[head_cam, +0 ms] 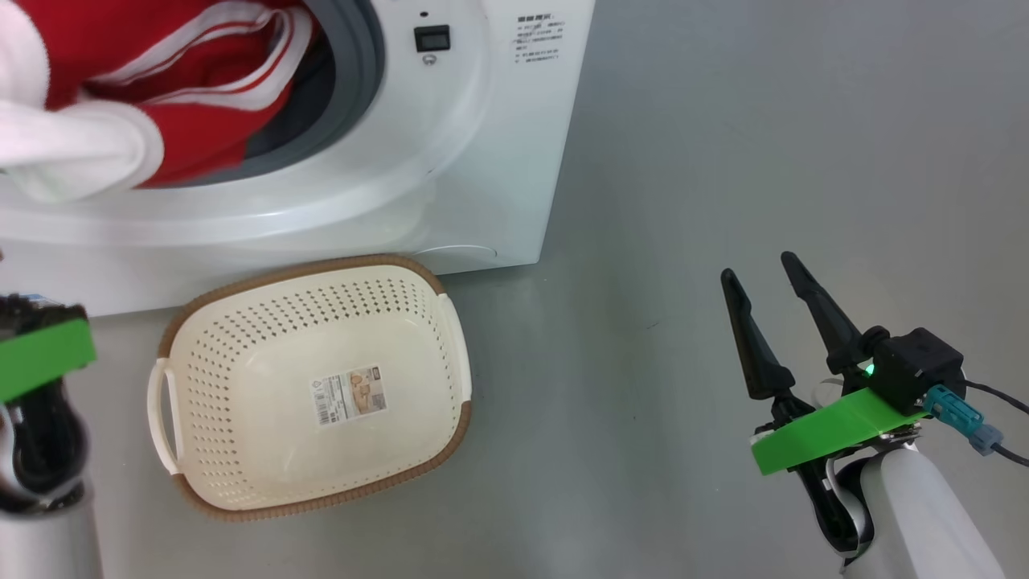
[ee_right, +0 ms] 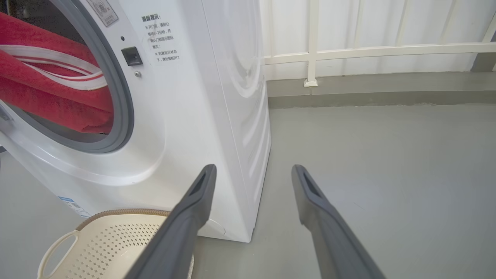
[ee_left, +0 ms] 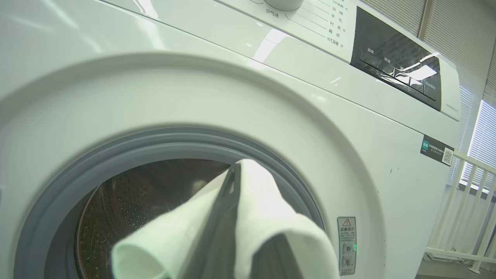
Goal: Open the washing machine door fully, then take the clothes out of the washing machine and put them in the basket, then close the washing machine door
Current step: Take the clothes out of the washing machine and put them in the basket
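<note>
The white washing machine (head_cam: 482,161) stands at the upper left with its drum open; the washing machine door is out of view. Red and white clothes (head_cam: 185,88) spill out over the grey gasket (ee_left: 116,155). In the left wrist view my left gripper (ee_left: 234,170) is shut on a white fold of the clothes (ee_left: 263,217), just in front of the drum mouth. The cream basket (head_cam: 321,269) sits empty on the floor right below the opening, its label showing. My right gripper (head_cam: 758,268) hovers open over bare floor to the right, holding nothing.
Grey floor (head_cam: 764,121) stretches out to the right of the machine. A white railing (ee_right: 348,50) and a wall run behind it. The machine's dark control panel (ee_left: 399,66) is above the drum. My left wrist's green part (head_cam: 40,354) sits at the left edge.
</note>
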